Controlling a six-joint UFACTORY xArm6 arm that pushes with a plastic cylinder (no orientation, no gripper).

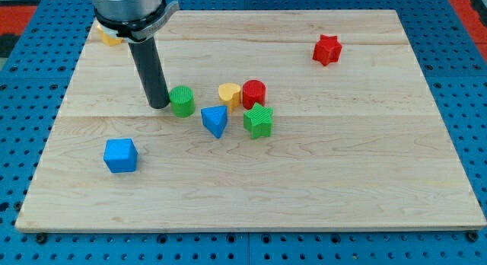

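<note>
My tip (159,105) rests on the wooden board (365,166), pressed against the left side of the green cylinder (182,100). To the right of that cylinder lie a yellow heart-shaped block (229,94) and a red cylinder (254,92), touching each other. Below them sit a blue triangular block (215,120) and a green star block (259,120). A blue cube (120,154) lies alone at the lower left, well below my tip.
A red star block (326,49) sits near the view's top right. A yellow block (109,37) at the top left is mostly hidden behind the arm's body. Blue pegboard surrounds the board.
</note>
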